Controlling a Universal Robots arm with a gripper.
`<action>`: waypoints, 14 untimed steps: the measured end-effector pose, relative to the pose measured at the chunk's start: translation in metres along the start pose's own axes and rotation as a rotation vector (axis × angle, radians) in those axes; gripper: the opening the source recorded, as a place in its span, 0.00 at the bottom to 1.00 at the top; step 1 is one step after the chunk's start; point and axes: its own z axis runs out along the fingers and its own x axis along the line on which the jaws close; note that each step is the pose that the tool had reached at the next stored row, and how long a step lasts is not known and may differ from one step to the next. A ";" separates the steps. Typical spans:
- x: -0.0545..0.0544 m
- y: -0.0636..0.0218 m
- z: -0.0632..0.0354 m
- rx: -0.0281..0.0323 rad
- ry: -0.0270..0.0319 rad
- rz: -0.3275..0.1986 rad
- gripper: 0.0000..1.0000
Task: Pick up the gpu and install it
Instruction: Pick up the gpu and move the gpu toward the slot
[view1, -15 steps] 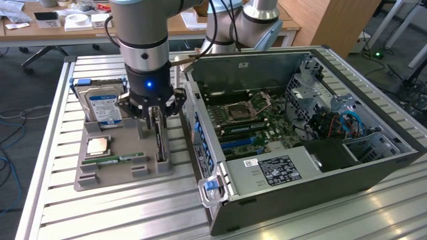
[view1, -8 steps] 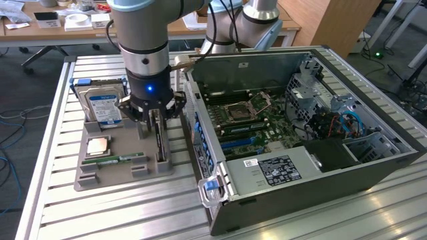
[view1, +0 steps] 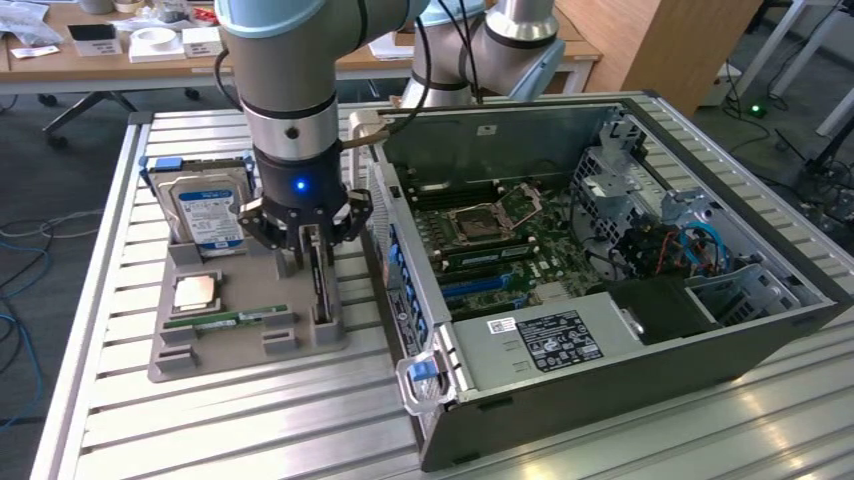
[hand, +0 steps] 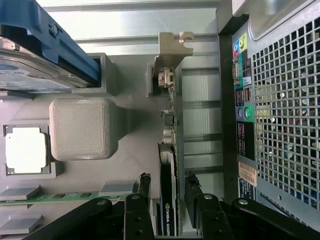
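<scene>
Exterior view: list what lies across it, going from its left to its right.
hard drive → gpu, standing on edge → rear wall of the open computer case → CPU socket on the motherboard → blue cables
</scene>
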 end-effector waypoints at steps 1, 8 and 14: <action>0.000 0.0000 0.0000 0.0000 0.0000 0.000 0.42; 0.000 -0.0001 0.0031 -0.0001 -0.0001 0.000 0.42; 0.000 -0.0004 0.0095 -0.0002 -0.0001 0.000 0.42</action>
